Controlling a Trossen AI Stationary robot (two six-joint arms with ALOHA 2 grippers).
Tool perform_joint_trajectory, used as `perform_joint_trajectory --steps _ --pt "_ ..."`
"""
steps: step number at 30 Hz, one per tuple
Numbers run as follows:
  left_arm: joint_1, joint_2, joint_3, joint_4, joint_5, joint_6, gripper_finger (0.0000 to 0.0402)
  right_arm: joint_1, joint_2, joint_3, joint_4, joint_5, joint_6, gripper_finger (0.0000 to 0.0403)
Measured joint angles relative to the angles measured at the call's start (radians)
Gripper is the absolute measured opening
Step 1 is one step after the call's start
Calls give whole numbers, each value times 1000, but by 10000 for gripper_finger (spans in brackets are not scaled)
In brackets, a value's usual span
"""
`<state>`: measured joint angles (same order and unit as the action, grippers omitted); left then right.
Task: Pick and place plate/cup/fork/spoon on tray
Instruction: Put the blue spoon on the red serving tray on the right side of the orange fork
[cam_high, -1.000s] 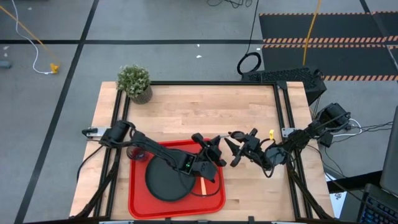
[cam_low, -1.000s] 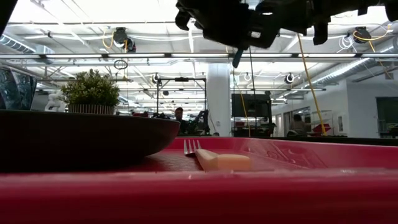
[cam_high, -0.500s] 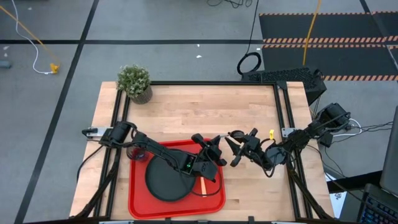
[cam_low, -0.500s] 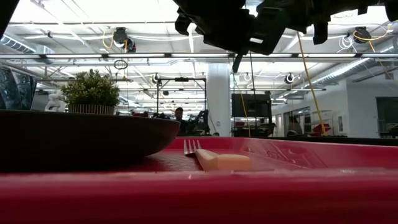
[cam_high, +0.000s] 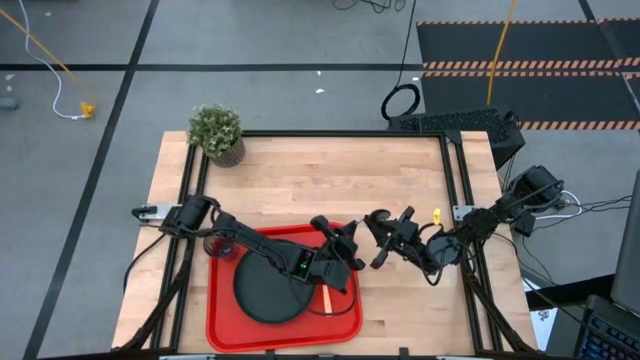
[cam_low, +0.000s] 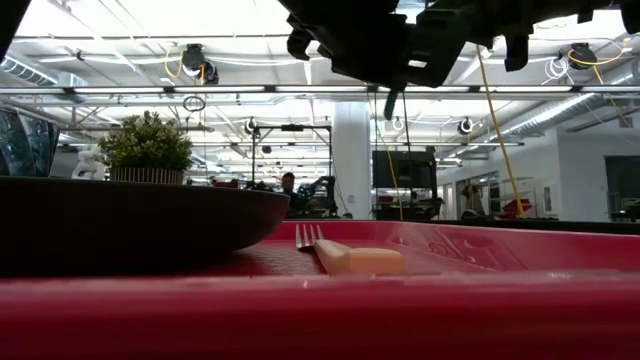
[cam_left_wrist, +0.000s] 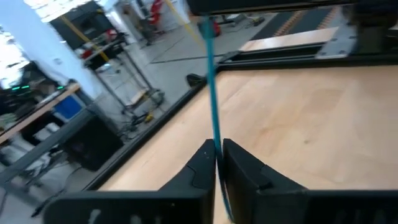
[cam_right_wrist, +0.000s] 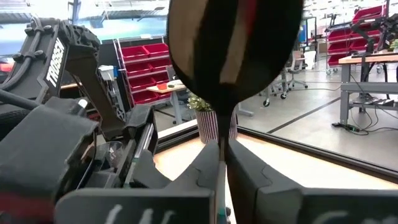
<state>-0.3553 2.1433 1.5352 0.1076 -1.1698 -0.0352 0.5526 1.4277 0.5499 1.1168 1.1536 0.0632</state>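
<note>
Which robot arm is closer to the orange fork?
Left. The left gripper hovers over the red tray, just above the fork. The right gripper hangs beyond the tray's edge, farther from it.

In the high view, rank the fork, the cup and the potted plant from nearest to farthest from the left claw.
From the left claw:
1. The fork, on the tray's right side, just below the claw.
2. The cup, at the tray's far-left corner.
3. The potted plant, at the table's far-left corner.

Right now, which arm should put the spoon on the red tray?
Right. The left gripper and the right gripper both pinch the spoon, but the left one is opening to let go. The right one has just closed on it.
</note>
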Motion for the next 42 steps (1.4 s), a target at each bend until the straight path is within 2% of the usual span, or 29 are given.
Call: perform_joint_trajectory --steps 6,11,15,21,26,34,38,42 --pt "-21 -12 0 -18 111 -5 98 9 0 0 1 -3 4 3" --pt "-73 -95 1 -101 131 -25 165 18 0 0 33 5 4 3" --pt "-118 -192 2 -225 124 -57 194 25 0 0 37 2 60 3" --pt "-188 -335 2 -445 84 -172 199 51 0 11 -30 -1 173 2" --pt "-221 -434 2 -616 53 -262 200 80 -1 84 -252 -9 327 2" --pt "-253 -509 2 -740 97 -314 200 106 51 290 -719 -158 675 2" --pt "-281 -510 2 -780 105 -325 200 107 128 413 -845 -247 785 2" --pt "-328 -510 2 -893 100 -392 200 104 230 533 -964 -300 897 2"
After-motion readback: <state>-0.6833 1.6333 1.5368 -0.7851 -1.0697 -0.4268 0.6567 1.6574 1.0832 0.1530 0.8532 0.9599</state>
